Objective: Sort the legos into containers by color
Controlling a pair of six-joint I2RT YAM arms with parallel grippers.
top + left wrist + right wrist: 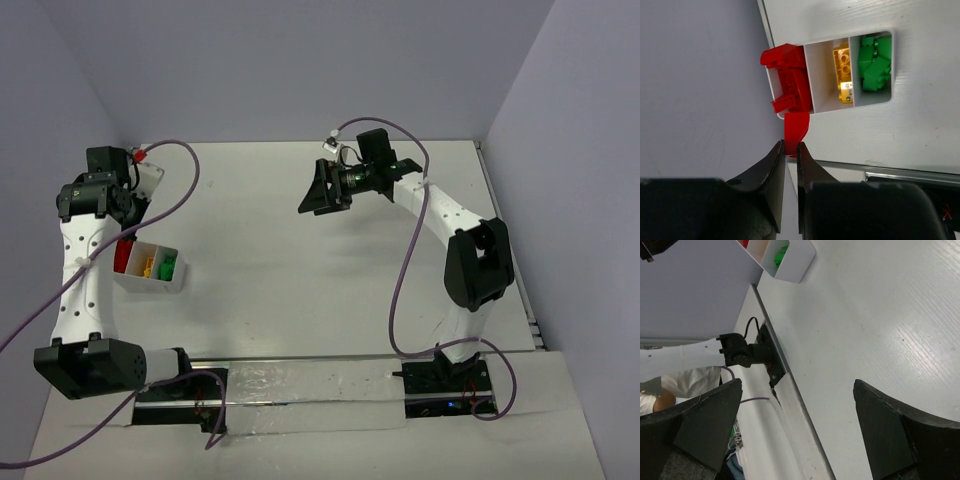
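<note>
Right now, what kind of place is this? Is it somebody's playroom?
Probably a robot lab, not a playroom: a left arm and right arm bolted to a white table, plain grey walls boxing it in, and a tray of colour-sorted lego bricks.

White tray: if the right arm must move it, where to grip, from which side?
Pinch the near long wall of the tray, at its green end, straight down from above, straddling it. Walls are thin, upright; green bricks seem to leave a gap there, while red bricks heap over the rim.
</note>
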